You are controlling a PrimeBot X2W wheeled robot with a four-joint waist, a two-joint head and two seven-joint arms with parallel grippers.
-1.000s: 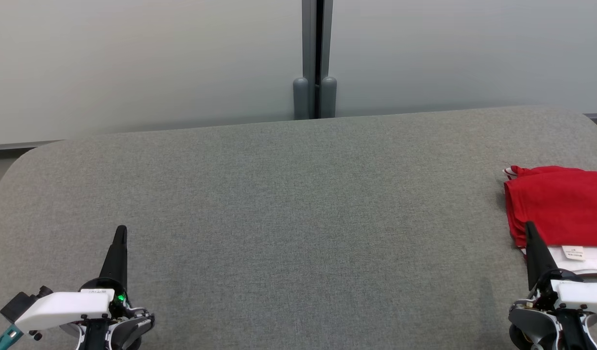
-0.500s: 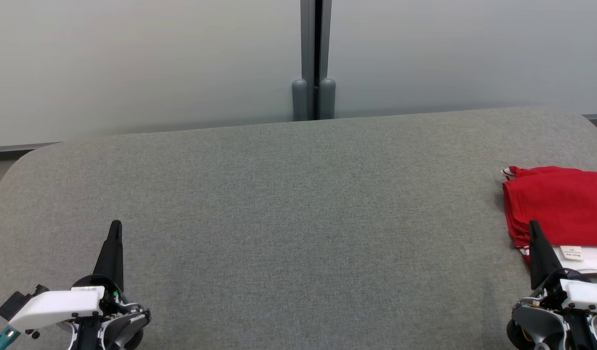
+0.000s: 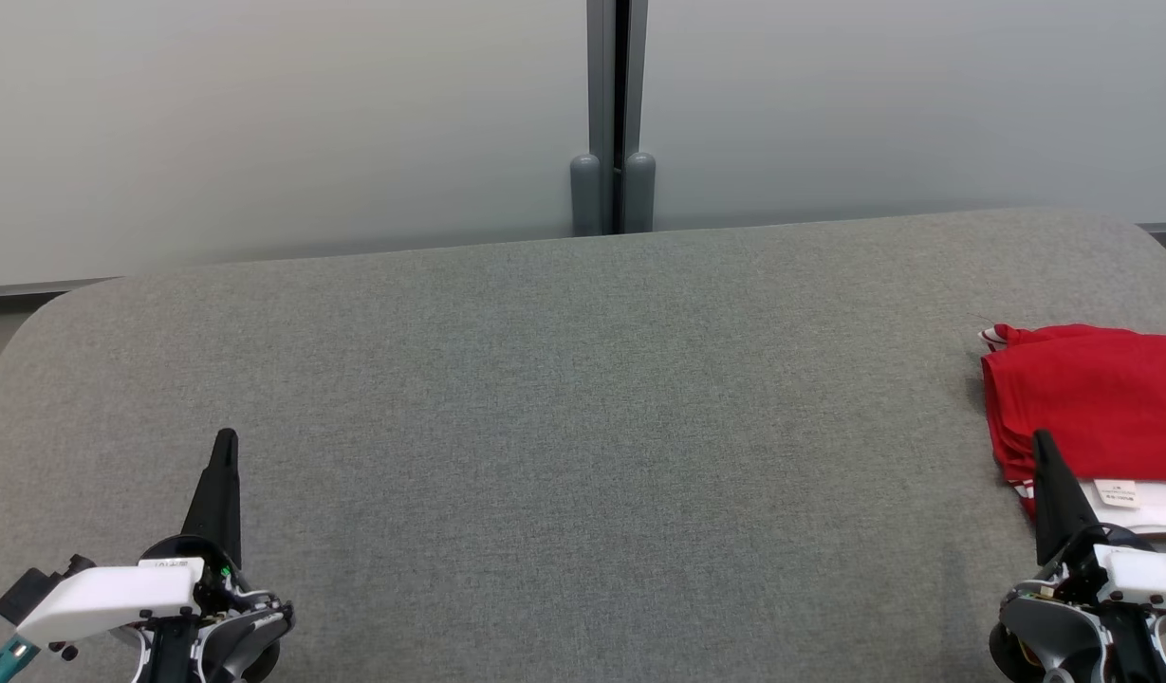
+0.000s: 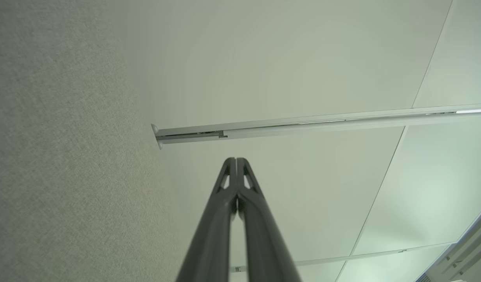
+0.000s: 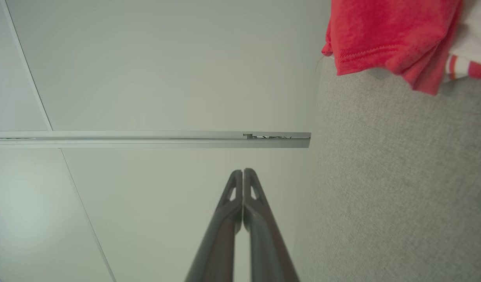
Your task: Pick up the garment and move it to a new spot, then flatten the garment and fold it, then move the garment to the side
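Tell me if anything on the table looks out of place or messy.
Nothing much. The red garment lies folded at the table's right side; a white layer with a label peeks out along its near edge, so the fold looks slightly uneven.

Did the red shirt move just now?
No. The red garment lies in the same spot as before, judged against the grey table and its far edge, and the dark pillar behind.

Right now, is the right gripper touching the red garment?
Apart. The right wrist view shows a clear gap between the shut right gripper and the garment.
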